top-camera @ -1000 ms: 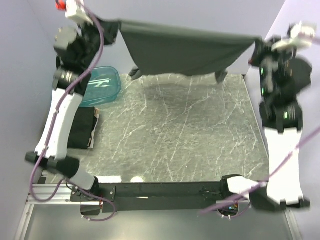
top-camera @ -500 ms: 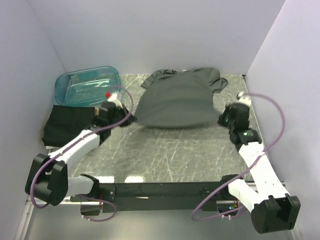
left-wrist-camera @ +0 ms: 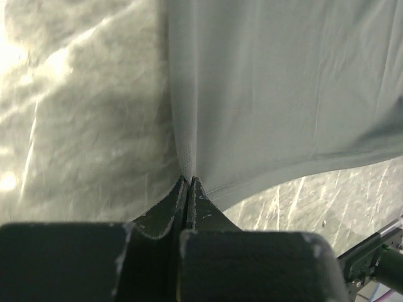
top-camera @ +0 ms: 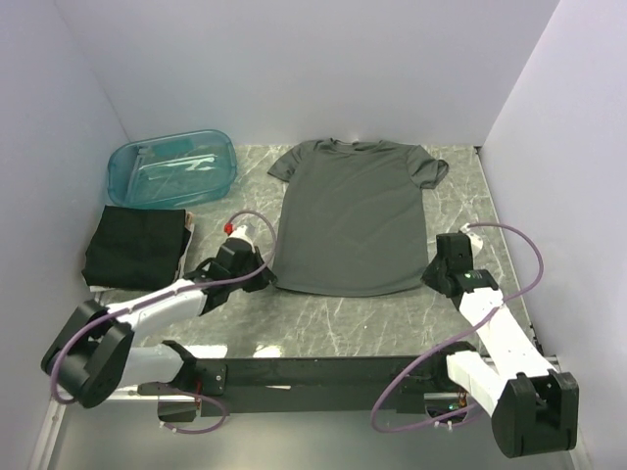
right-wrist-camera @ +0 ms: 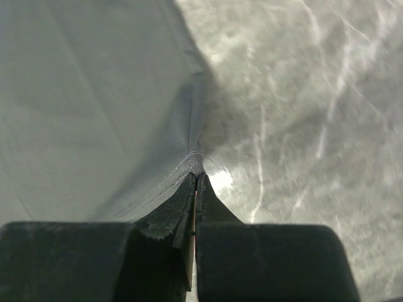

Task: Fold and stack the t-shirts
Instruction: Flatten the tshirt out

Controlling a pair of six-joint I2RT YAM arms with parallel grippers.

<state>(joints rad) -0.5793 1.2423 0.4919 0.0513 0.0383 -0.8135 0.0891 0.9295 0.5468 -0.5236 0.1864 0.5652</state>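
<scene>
1. Top external view: a grey t-shirt (top-camera: 353,220) of thin, matte fabric lies spread flat on the table (top-camera: 333,313), whose top is dark stone with white veins. The round neck points to the far wall, both short sleeves are out, and the hem faces the arms. The left gripper (top-camera: 265,277) sits low at the hem's left corner and the right gripper (top-camera: 432,278) at its right corner. Near the table's left edge is a squarish pile of folded dark t-shirts (top-camera: 137,247). Just behind it stands a translucent teal tub (top-camera: 171,168) with rounded corners.
2. Left wrist view: the left gripper (left-wrist-camera: 189,182) has its scuffed black fingers pressed together, pinching the shirt's (left-wrist-camera: 283,82) hem corner between the tips. A narrow ridge of fine-knit cloth runs up from the pinch, and the stitched hem curves away to the right. Glossy veined stone (left-wrist-camera: 82,113) shows on the left.
3. Right wrist view: the right gripper (right-wrist-camera: 196,177) is likewise clamped tight on the other hem corner, where the seam stitching puckers. Smooth cloth (right-wrist-camera: 82,94) fills the left and mottled stone (right-wrist-camera: 302,94) the right.
</scene>
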